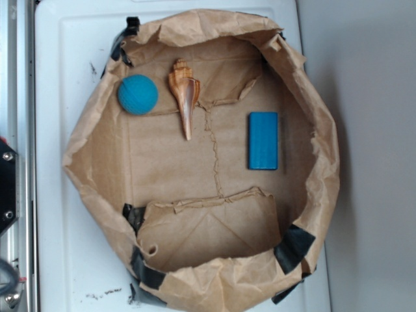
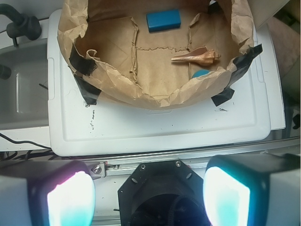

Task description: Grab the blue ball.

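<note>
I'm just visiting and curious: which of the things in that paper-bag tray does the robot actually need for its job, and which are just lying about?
Needed for the job:
- blue ball, the thing to grab
- gripper, open, not yet over the bag

Just lying about:
- seashell, right beside the ball
- blue block
- paper bag holding them all

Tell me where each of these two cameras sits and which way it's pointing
Exterior: sits overhead, looking straight down into the crumpled brown paper bag tray holding the round teal-blue knit ball, tan spiral seashell and flat blue rectangular block; no gripper shows.
Wrist: rides on the arm, back from the tray over the white tabletop, facing it; the gripper shows at the bottom, its glowing fingers spread apart.
Shared: tray, shell, block; the ball peeks over the rim in the wrist view.
</note>
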